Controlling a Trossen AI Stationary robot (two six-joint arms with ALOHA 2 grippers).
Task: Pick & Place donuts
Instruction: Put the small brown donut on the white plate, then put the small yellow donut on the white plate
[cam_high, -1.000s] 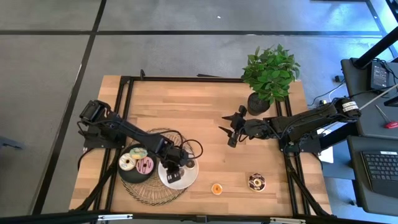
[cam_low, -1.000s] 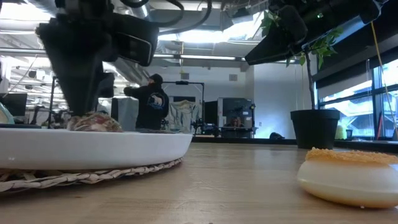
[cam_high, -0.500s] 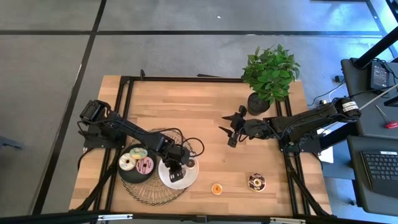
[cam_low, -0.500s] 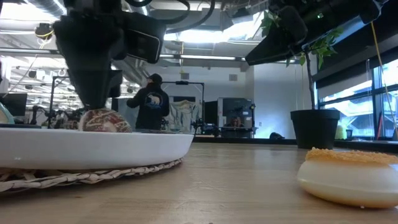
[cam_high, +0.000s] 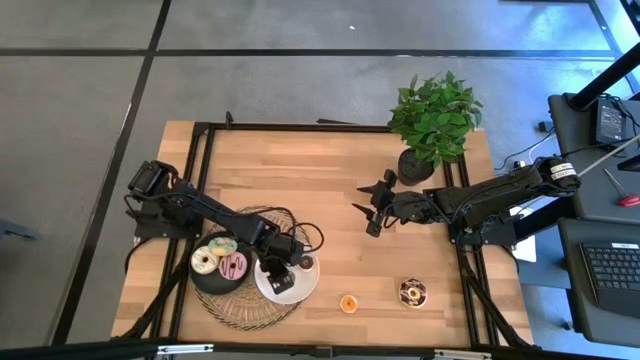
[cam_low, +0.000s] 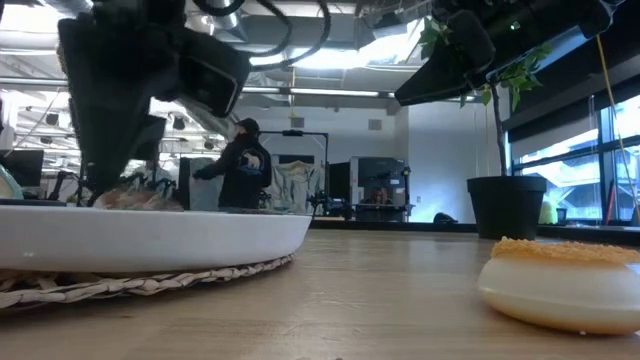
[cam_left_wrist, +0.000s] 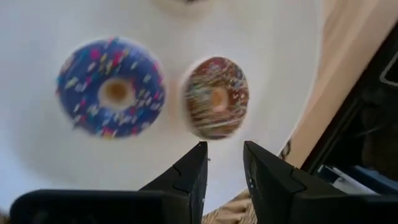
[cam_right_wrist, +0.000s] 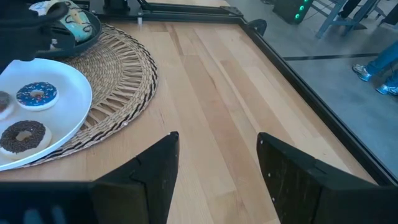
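A blue-iced donut (cam_left_wrist: 111, 87) with bright sprinkles and a brown donut (cam_left_wrist: 217, 97) streaked with multicoloured sprinkles are lying side by side, close but not touching, on the white plate (cam_high: 299, 283). In the right wrist view a darker chocolate donut (cam_right_wrist: 23, 136) with a pale hole is sitting near the blue one on the same plate, and a further donut is just showing at the picture's edge.

On the black plate (cam_high: 200, 279) beside it, a white-iced donut (cam_high: 204, 262), a pink-iced donut (cam_high: 232, 266) with dark flecks and a pale green donut (cam_high: 222, 245) are resting close together. Both plates are sitting on a round woven mat (cam_right_wrist: 124, 81).

Two more donuts are lying loose on the wooden bench (cam_high: 330, 190), well apart from the plates: a small orange donut (cam_high: 348, 304) near the front edge, showing in the low view with a cream body and grainy orange top, and a dark sprinkled donut (cam_high: 412, 292) further to the right.

The left hand (cam_left_wrist: 224, 163) is hovering just above the white plate, its fingers slightly apart and gripping nothing, the brown sprinkled donut lying just beyond the fingertips. The right hand (cam_high: 372, 208) is waiting above the bench's middle, its fingers partly open and empty.

A potted plant (cam_high: 432, 125) is standing at the back right of the bench. Beyond the bench, a person in a dark top (cam_low: 240, 165) is standing in the room.
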